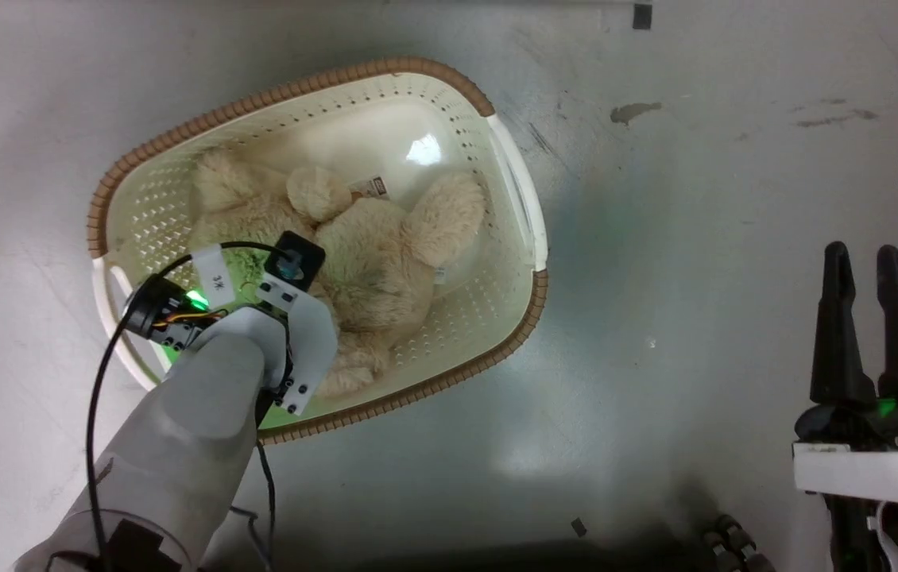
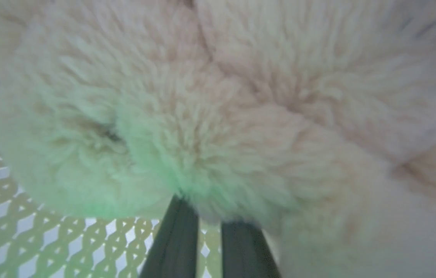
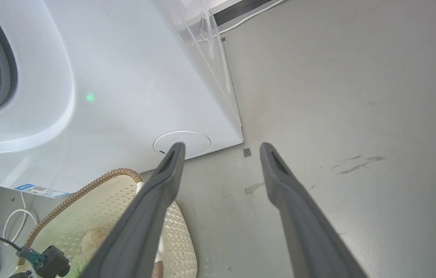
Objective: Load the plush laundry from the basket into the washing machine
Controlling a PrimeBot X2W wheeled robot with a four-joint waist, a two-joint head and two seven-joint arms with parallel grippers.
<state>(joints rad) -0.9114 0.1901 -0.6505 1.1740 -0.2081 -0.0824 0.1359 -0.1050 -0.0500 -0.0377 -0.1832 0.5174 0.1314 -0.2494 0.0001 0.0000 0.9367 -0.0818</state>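
The toy (image 1: 373, 262) lies slumped in the basket (image 1: 516, 191): soft, light and shaggy, so fur alone may slip; a limb or deep fold looks safer. The left gripper (image 2: 209, 216) has its fingers close, tips buried in fur; whether they pinch it I cannot tell. The right gripper (image 3: 222, 148) is spread and empty, near the washer (image 3: 125, 77)

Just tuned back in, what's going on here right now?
The left arm reaches down into the basket. The left gripper has its fingers pushed into the fur of the plush laundry, with the tips buried, so a grip can't be confirmed. The toy lies in the basket on the floor, not loaded yet. The right gripper hangs open and empty off to the side, with the washing machine ahead of it.
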